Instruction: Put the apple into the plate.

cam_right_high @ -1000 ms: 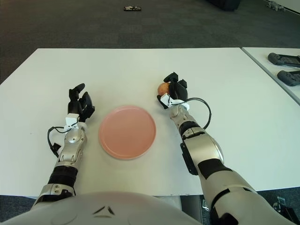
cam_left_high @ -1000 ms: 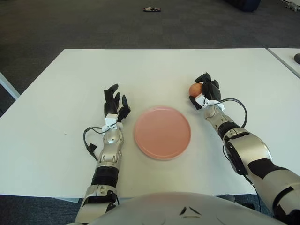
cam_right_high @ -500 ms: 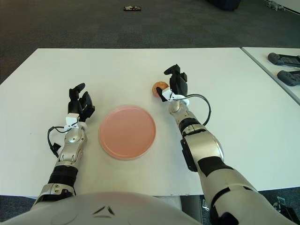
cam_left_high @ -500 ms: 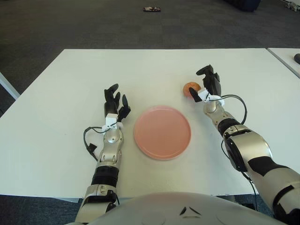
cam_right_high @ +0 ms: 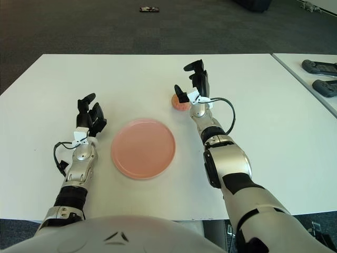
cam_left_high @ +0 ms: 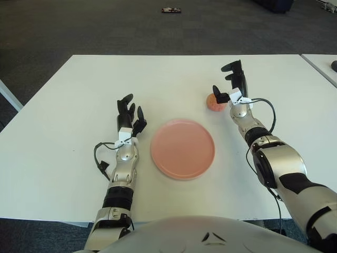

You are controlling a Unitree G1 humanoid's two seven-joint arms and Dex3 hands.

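Changed since a second ago: apple [cam_left_high: 214, 103], formerly clasped in the right robot hand [cam_left_high: 231, 87], now lies on the white surface [cam_left_high: 63, 116]; that robot hand has risen with fingers spread, holding nothing, thumb tip just beside the fruit.

Left eye view: pink plate [cam_left_high: 182, 148] bare, near the surface's front centre. Apple sits beyond the plate's far right rim, apart from it. Left robot hand [cam_left_high: 128, 115] hovers above the surface left of the plate, fingers loosely extended, holding nothing. No writing legible.

Right eye view: same layout; two dark devices [cam_right_high: 319, 76] lie on a neighbouring table [cam_right_high: 316, 95] at right. Small dark object [cam_right_high: 149, 9] on the floor beyond. No readable labels.
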